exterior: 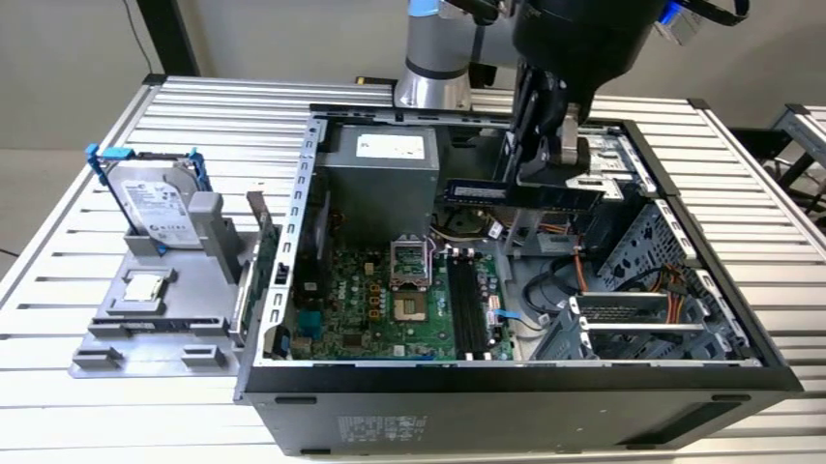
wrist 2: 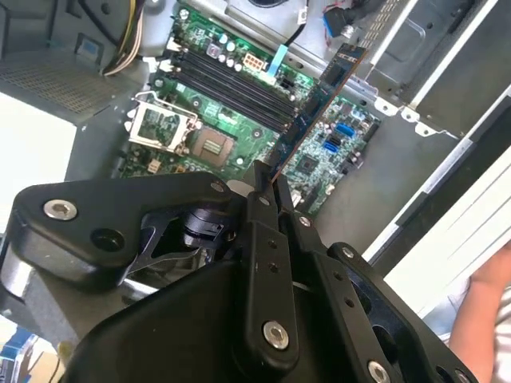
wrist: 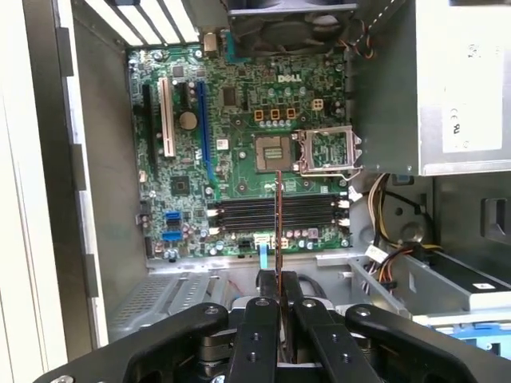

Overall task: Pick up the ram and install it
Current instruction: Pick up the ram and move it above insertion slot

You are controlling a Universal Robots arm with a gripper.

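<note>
The claw point(wrist: 277, 281) is clamped on the ram point(wrist: 278, 223), apparently hovering edge-on above the motherboard's slots point(wrist: 239, 214).

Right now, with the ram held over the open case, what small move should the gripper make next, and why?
Probably turn the gripper until the ram runs along the black memory slots. It is shut on the ram above the motherboard, and in both wrist views the stick lies across the slots, not along them.

Robotics lab: slatted metal table point(exterior: 130, 416), opened computer case point(exterior: 516, 379).
</note>
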